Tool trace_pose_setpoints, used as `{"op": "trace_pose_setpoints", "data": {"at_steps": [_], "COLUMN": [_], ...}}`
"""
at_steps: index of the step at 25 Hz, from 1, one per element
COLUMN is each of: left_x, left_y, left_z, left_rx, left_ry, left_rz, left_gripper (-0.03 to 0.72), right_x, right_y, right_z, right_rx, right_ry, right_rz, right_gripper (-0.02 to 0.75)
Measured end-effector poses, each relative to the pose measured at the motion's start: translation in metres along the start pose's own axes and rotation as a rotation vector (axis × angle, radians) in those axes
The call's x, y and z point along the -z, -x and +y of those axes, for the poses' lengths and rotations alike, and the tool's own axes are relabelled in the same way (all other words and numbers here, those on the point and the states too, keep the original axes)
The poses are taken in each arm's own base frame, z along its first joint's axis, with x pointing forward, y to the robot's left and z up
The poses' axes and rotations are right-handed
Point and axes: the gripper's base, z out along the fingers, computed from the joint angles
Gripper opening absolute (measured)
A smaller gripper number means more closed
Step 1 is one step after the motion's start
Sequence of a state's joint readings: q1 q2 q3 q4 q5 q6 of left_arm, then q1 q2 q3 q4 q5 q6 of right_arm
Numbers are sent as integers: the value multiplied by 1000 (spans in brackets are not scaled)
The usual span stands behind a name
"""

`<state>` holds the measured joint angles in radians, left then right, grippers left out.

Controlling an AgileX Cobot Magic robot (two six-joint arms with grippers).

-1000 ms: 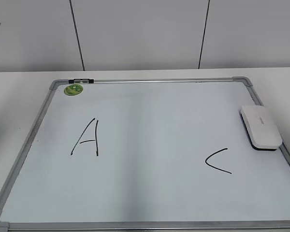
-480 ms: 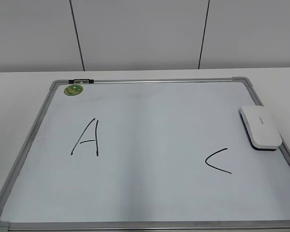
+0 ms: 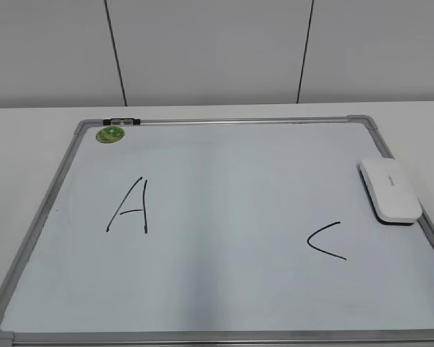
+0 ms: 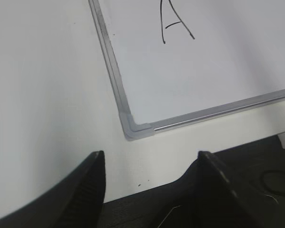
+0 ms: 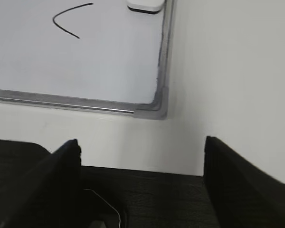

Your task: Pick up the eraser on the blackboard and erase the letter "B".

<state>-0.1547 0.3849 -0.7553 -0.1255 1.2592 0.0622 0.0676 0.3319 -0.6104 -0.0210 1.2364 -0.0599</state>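
Observation:
The blackboard (image 3: 224,217) is a white dry-erase board with a grey frame, lying flat on the white table. A black "A" (image 3: 130,207) is at its left and a black "C" (image 3: 325,241) at its right. No letter "B" shows between them. The white eraser (image 3: 390,189) lies at the board's right edge, its end also in the right wrist view (image 5: 145,5). My left gripper (image 4: 149,164) is open and empty over the table's front edge, off the board's near left corner (image 4: 133,128). My right gripper (image 5: 141,149) is open and empty off the near right corner (image 5: 156,107). Neither gripper shows in the exterior view.
A round green sticker (image 3: 110,134) and a small black clip (image 3: 121,121) sit at the board's far left corner. A grey panelled wall (image 3: 217,50) stands behind the table. A dark surface (image 5: 147,199) lies below the table's front edge.
A dark shape at the top left corner of the exterior view one second ago has gone from view. The board, letters and eraser have not moved.

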Motion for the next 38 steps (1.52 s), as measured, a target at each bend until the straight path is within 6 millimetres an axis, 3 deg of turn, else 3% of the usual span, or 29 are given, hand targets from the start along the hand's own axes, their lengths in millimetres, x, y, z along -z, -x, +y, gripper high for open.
{"op": "trace_pose_setpoints", "data": {"at_steps": [4,8,22,38], "left_x": [-10,-24,-37,-37], "left_y": [-27,-43,-40,-39], "left_z": [3,4,9,9], "left_rx": [-6,-2,-11,-6], "left_ry": [24,25,59,66], "left_rz": [9,52,-48,-58], "left_gripper": [458,458,458,442], "right_x": [-9,-11,-21,-20], "right_y": [-15,-18,-15,-16], "right_z": [-1,-1,0,0], "right_rx": [-10,-10,-11,-14], "right_ry": [-18,-21,-21,-21], "right_rz": [29,36,-24,-42], "right_gripper": [595,595,594,594]}}
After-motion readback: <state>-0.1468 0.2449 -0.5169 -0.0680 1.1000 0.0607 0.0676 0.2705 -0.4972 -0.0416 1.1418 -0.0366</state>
